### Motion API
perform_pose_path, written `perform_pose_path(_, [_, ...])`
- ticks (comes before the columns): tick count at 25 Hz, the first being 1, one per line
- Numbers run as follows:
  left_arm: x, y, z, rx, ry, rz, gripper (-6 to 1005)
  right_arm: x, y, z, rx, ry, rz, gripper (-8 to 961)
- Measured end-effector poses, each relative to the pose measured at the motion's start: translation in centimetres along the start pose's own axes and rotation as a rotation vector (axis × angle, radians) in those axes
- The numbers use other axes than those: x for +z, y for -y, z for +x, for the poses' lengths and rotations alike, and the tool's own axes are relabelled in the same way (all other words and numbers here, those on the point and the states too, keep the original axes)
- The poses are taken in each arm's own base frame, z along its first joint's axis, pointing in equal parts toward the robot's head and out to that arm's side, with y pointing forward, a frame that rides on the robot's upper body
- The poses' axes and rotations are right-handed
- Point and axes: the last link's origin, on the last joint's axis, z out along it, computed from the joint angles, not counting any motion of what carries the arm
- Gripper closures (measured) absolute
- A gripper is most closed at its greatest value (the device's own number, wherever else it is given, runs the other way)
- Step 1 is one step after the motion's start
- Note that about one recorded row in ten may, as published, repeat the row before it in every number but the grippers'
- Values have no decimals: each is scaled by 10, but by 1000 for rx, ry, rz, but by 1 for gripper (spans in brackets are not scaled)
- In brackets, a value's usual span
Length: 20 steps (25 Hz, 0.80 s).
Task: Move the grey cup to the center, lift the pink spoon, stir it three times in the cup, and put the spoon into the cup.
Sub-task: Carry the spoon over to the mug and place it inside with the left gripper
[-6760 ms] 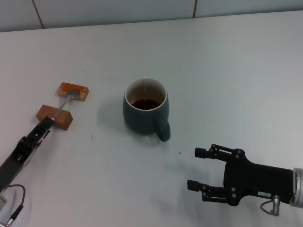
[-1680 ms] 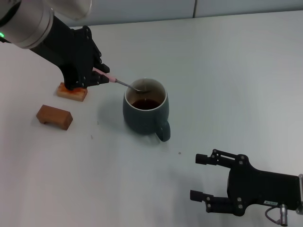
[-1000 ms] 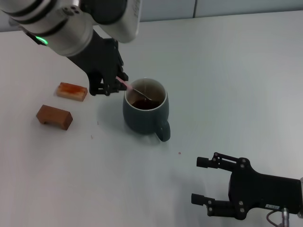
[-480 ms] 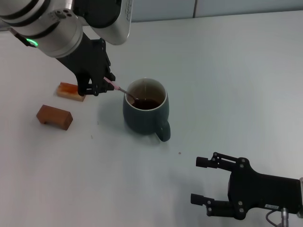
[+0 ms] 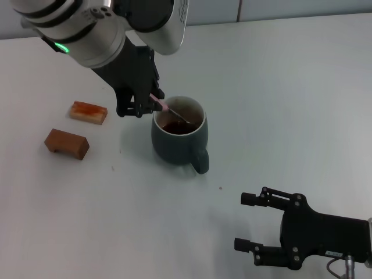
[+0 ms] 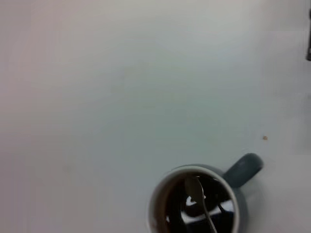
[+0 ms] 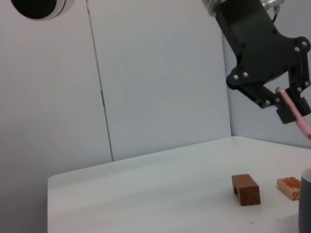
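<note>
The white bench [image 5: 279, 87] carries everything. The left claw [image 5: 146, 106] hangs just beside the rim of the grey cup [image 5: 177, 139], clenched on the pink spoon [image 5: 170, 110], whose metal bowl dips into the dark liquid inside. The right claw [image 5: 251, 224] rests released near the bench's front edge. Two brown blocks [image 5: 68, 143] lie left of the cup.

Left arm [image 5: 99, 26]: fat silver-grey links with black bands, lit green LED, ending in a matte-black gripper [image 5: 139, 104] with pale screw heads; right gripper [image 5: 256, 224]: black boxy body, two slim fingers with screws, small white label, silver wrist collar, thin grey cable looped below.
</note>
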Motion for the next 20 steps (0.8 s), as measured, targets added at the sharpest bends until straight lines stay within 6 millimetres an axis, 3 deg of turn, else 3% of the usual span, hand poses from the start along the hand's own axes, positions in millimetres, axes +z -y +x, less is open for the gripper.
perform_pose_path(10, [-1, 0, -17, -44, 73, 2, 768, 2, 2, -2, -6, 1, -5, 164])
perform_pose_path(20, [1, 4, 5, 21, 21, 14, 758, 2, 2, -2, -7, 2, -6, 163])
